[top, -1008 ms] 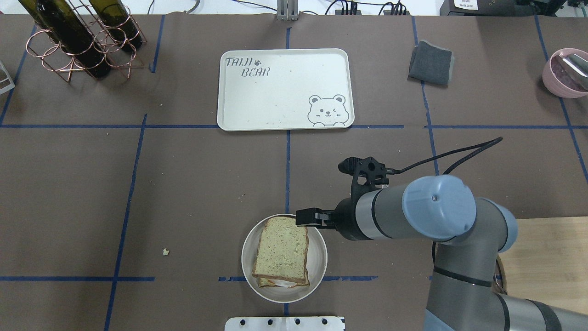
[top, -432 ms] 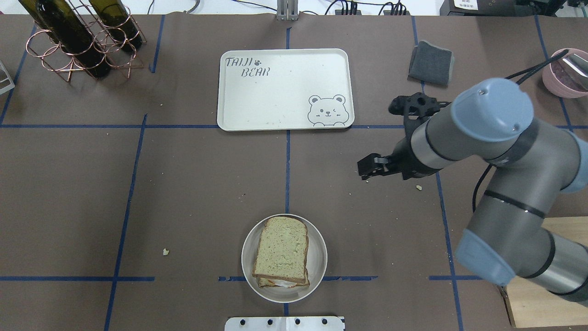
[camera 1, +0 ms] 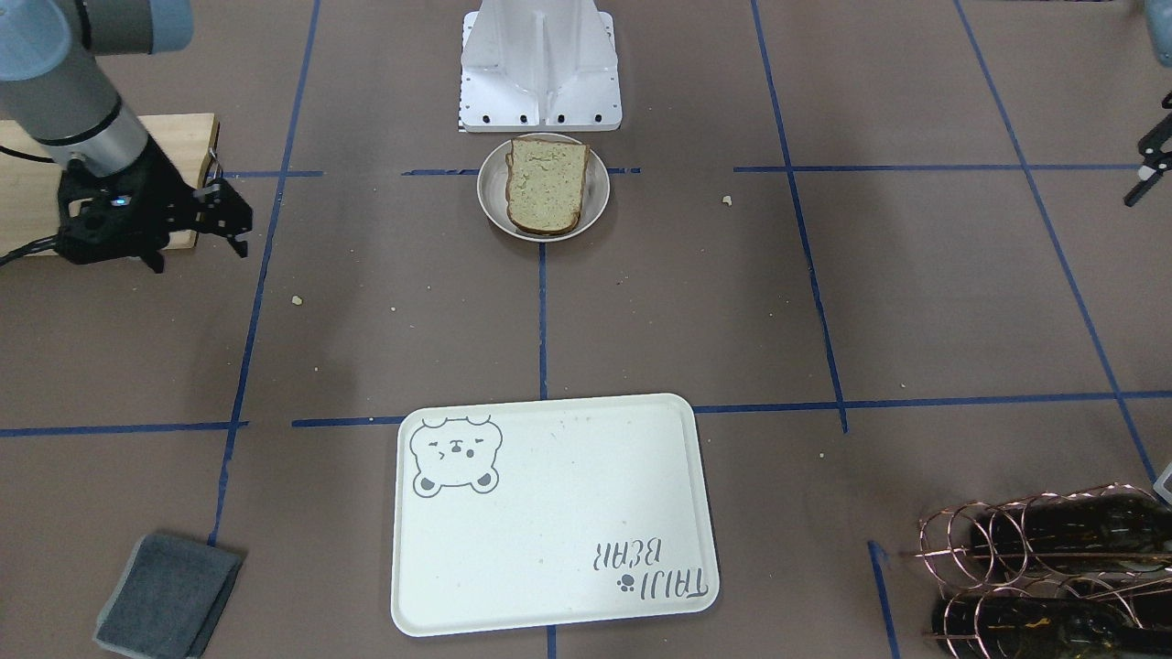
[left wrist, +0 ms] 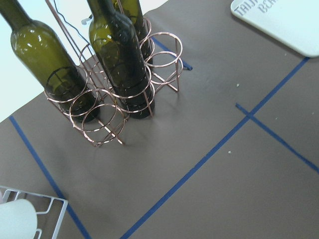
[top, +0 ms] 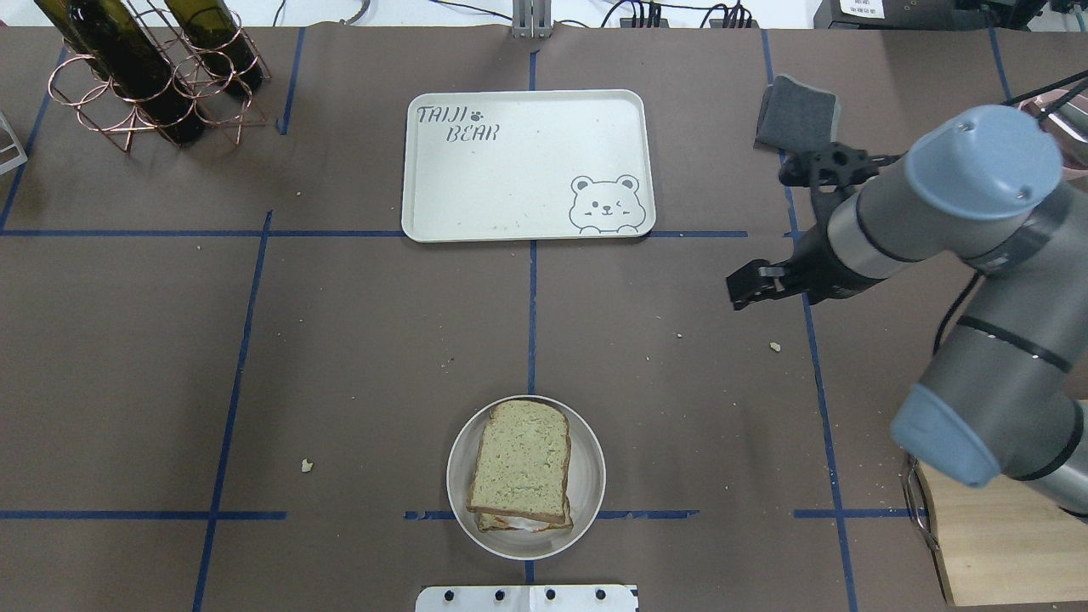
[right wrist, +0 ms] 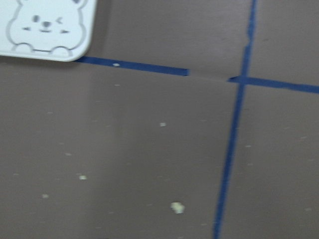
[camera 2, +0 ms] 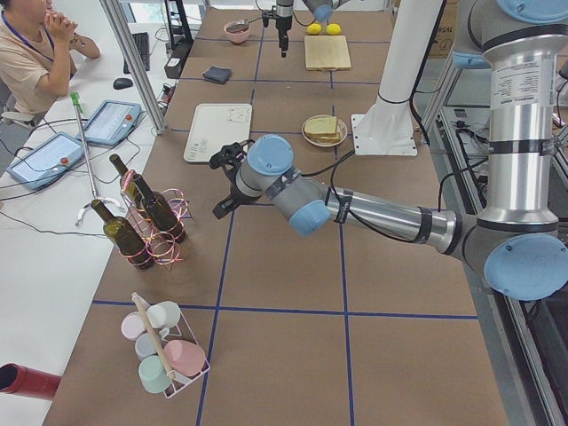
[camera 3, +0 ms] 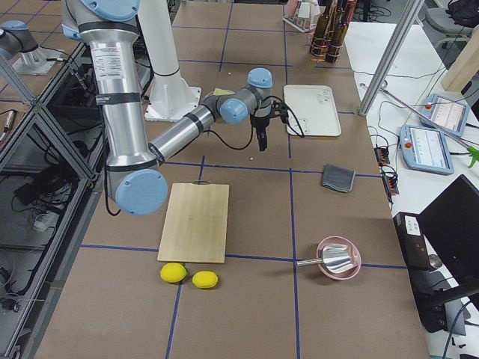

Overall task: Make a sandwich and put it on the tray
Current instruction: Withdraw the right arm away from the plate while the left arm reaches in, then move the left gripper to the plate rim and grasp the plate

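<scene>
The sandwich (top: 520, 463), two bread slices with egg white showing at the near edge, lies in the round beige bowl (top: 591, 489) at the table's near middle. It also shows in the front-facing view (camera 1: 547, 183). The cream bear tray (top: 527, 166) lies bare at the far middle. My right gripper (top: 741, 287) hangs over bare table to the right, between tray and bowl and well away from both. It looks open and holds nothing. My left gripper (camera 2: 220, 207) hovers near the bottle rack; I cannot tell whether it is open or shut.
A copper rack of wine bottles (top: 153, 76) stands at the far left. A grey cloth (top: 797, 115) lies far right, with a pink bowl (camera 3: 338, 258) beyond it. A wooden cutting board (top: 1011, 544) and two lemons (camera 3: 187, 275) are near right. Crumbs (top: 307, 465) dot the table.
My right gripper has drawn away from the bowl's far rim, moving right and toward the far side. The sandwich and bowl have not moved.
</scene>
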